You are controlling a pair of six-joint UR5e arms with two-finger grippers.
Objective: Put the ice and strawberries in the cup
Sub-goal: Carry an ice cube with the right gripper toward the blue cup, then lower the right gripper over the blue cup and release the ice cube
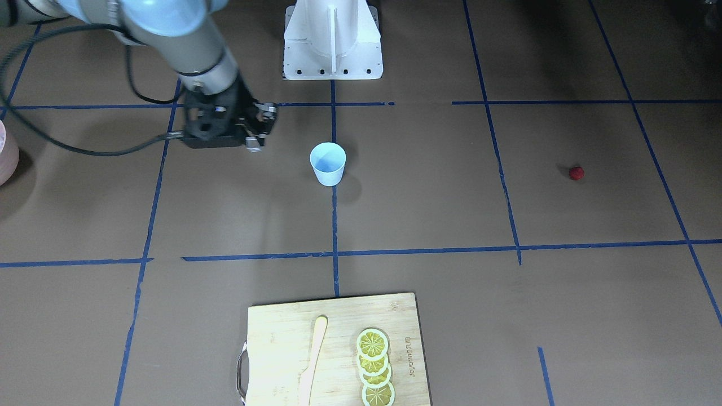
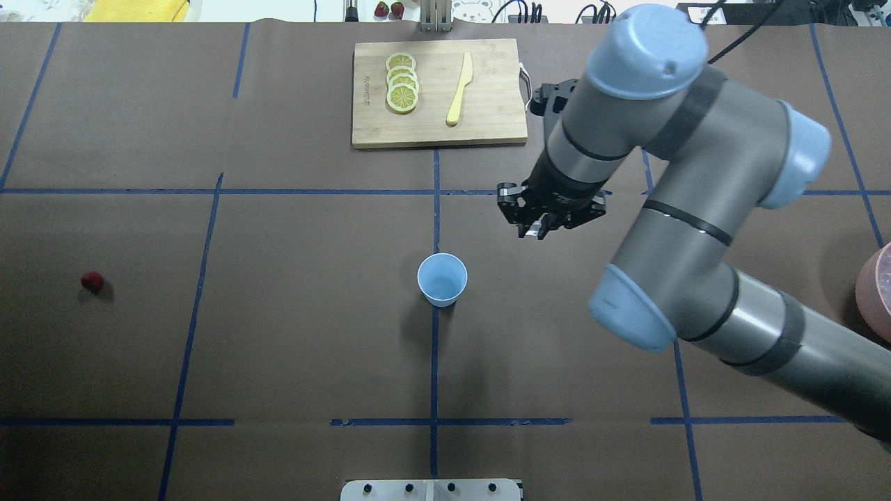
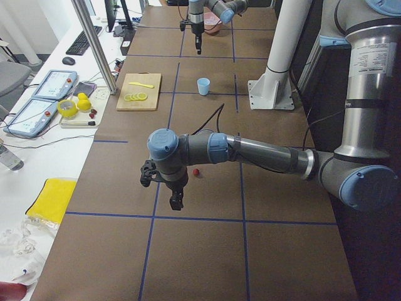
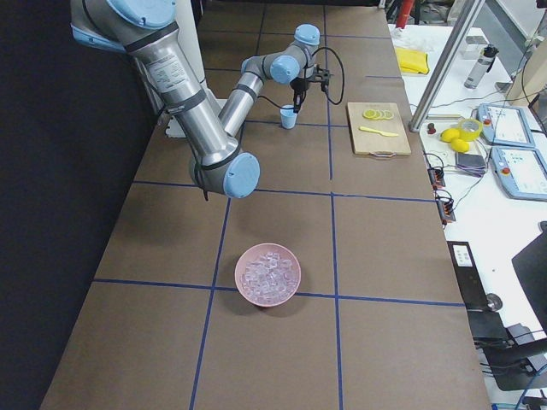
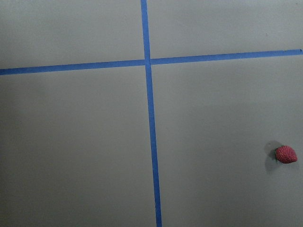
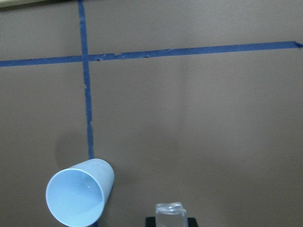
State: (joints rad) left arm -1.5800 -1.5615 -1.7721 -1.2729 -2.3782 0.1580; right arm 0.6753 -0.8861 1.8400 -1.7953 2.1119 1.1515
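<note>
The light blue cup stands upright at the table's middle, also seen as cup and cup. My right gripper hangs beyond and to the right of it, shut on a clear ice cube. More ice fills a pink bowl. A single strawberry lies far left on the table, also visible as the strawberry. My left gripper hovers near the strawberry; it is open.
A wooden cutting board at the far side carries lemon slices and a yellow knife. The pink bowl's rim shows at the right edge. The robot's white base stands on the near side. Blue tape lines cross the brown table.
</note>
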